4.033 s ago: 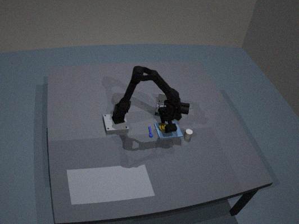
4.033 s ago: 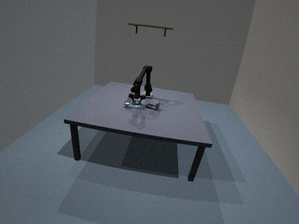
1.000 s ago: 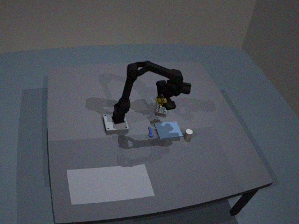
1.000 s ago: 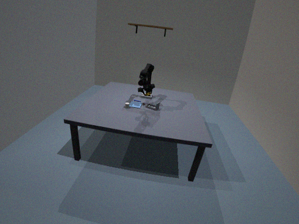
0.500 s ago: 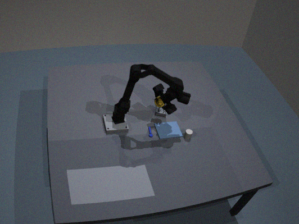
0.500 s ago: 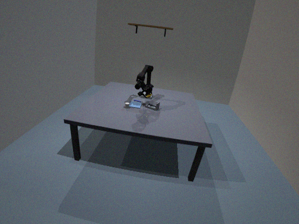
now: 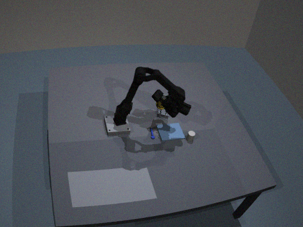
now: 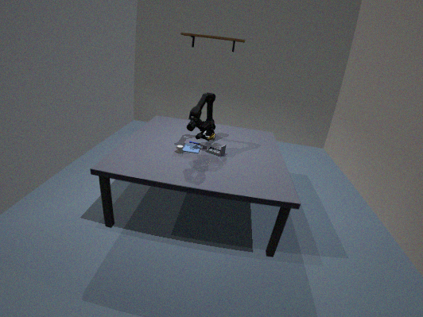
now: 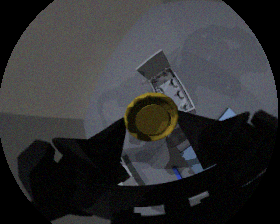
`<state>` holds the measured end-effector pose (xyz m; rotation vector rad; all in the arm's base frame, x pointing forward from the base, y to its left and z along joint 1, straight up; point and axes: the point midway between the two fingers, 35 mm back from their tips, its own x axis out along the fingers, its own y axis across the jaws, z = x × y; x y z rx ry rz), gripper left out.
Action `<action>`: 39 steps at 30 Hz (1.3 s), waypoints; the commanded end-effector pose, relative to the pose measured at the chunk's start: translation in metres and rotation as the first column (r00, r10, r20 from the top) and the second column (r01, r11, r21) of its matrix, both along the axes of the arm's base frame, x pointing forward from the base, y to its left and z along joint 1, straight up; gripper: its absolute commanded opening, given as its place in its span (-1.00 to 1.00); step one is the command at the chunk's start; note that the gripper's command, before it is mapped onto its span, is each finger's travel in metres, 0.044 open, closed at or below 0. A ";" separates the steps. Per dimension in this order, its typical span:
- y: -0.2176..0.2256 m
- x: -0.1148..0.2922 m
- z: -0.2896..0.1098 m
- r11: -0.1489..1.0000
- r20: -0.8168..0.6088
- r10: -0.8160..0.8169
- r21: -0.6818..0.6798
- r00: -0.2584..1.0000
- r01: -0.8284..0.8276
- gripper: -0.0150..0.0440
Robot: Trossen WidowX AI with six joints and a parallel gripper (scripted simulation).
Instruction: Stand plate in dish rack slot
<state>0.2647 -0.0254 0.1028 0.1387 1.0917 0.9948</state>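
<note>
A yellow plate (image 7: 161,106) (image 8: 211,136) (image 9: 150,117) is gripped between the fingers of my gripper (image 7: 160,103) (image 9: 151,136). It is held on edge just above the small grey dish rack (image 7: 163,115) (image 8: 218,150) (image 9: 164,77). In the wrist view the plate faces the camera and covers the near part of the rack. I cannot tell whether the plate's lower rim touches the rails. The arm bends over to the right from its base (image 7: 117,127).
A light blue mat (image 7: 172,132) (image 8: 191,148) lies just in front of the rack. A blue pen (image 7: 152,133) is to the mat's left and a white cylinder (image 7: 191,136) (image 8: 180,147) to its right. A pale rectangle (image 7: 111,186) marks the table's front left.
</note>
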 end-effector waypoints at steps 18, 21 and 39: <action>-0.003 0.000 -0.013 0.980 0.472 0.060 0.141 0.879 -0.143 -0.49; -0.004 0.000 -0.014 0.978 0.540 0.053 0.143 0.840 -0.153 -0.49; -0.018 0.000 -0.018 0.989 0.863 -0.003 0.078 0.505 -0.128 -0.49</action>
